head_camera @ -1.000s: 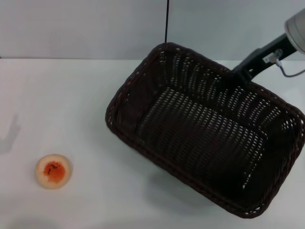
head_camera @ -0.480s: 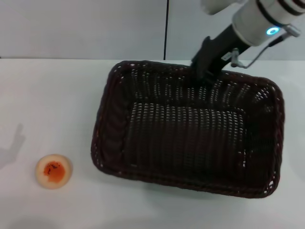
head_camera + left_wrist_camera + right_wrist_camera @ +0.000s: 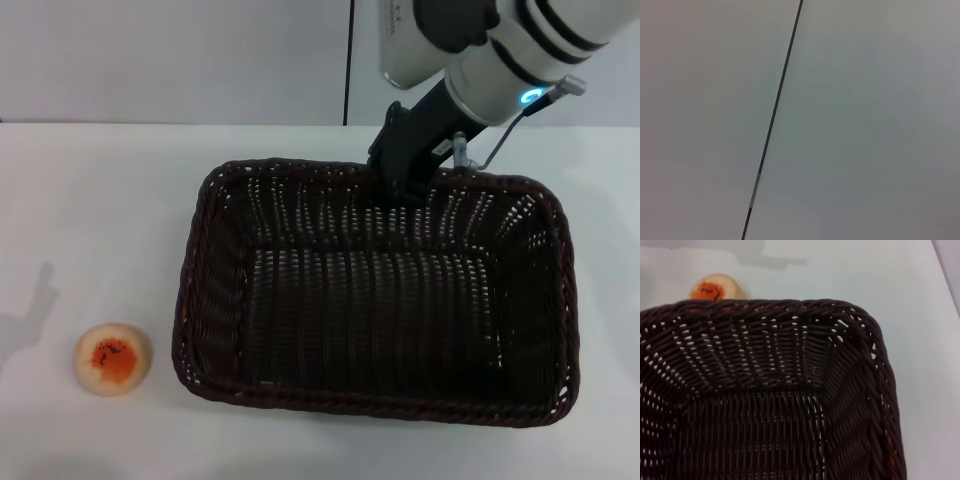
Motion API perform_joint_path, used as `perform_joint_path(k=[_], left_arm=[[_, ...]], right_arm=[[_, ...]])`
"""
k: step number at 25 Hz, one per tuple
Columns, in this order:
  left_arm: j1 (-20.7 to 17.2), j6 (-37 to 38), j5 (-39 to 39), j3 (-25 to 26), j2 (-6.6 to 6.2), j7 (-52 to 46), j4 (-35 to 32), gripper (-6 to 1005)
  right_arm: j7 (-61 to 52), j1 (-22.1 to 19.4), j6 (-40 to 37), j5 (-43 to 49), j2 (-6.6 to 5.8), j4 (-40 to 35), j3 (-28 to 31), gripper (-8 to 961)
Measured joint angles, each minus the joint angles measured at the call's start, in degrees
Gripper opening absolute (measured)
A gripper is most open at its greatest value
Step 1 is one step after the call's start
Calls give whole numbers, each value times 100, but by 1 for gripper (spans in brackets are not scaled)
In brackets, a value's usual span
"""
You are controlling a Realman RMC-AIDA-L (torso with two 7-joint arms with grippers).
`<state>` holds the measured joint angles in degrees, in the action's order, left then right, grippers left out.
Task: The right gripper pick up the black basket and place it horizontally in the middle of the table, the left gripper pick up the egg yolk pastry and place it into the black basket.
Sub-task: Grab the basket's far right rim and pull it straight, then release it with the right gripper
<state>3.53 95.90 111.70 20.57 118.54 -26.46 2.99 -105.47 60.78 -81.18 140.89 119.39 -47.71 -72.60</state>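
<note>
The black basket (image 3: 372,402) lies lengthwise across the middle of the white table (image 3: 100,200). My right gripper (image 3: 400,178) comes down from the white and silver arm and is shut on the basket's far rim. The egg yolk pastry (image 3: 112,359) lies on the table to the left of the basket, apart from it. In the right wrist view I look into the basket (image 3: 790,305), with the pastry (image 3: 715,288) just beyond its rim. My left gripper is out of view; its wrist view shows only a wall.
A grey wall with a dark vertical seam (image 3: 349,60) stands behind the table. A faint shadow (image 3: 35,300) falls on the table's left side. Bare tabletop (image 3: 920,300) lies around the basket.
The basket has swung from a diagonal tilt to lie level across the table and has moved left. My right arm has moved left and inward with it. The pastry has not moved.
</note>
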Motion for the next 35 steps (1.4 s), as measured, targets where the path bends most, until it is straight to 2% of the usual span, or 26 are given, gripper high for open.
perform_joint_path(k=[3,10,19,28,30,32,35], left_arm=[[13,-6,1,0,-6,0,0,811],[49,-16,1,0,-20,-7,-10,811],[54,10,0,0,-24,-32,-35,810],[61,17,1,0,-24,-30,-36,810],[61,28,0,-16,-30,-37,-58,810],[61,89,1,-113,-42,-48,-111,810],[85,329,3,-554,-55,-244,-486,810]], right_arm=[[-11,-85,119,-5,4,-27,-22,176],[99,-291,301,-301,-10,-301,-90,243],[98,-408,522,-316,8,-466,-606,329],[-235,-630,417,-269,-2,-1060,-758,673],[-405,-837,364,-209,-13,-1471,-817,746],[-554,-1108,298,-184,-18,-1990,-820,762],[-833,-1670,257,-228,-27,-2938,-766,785]])
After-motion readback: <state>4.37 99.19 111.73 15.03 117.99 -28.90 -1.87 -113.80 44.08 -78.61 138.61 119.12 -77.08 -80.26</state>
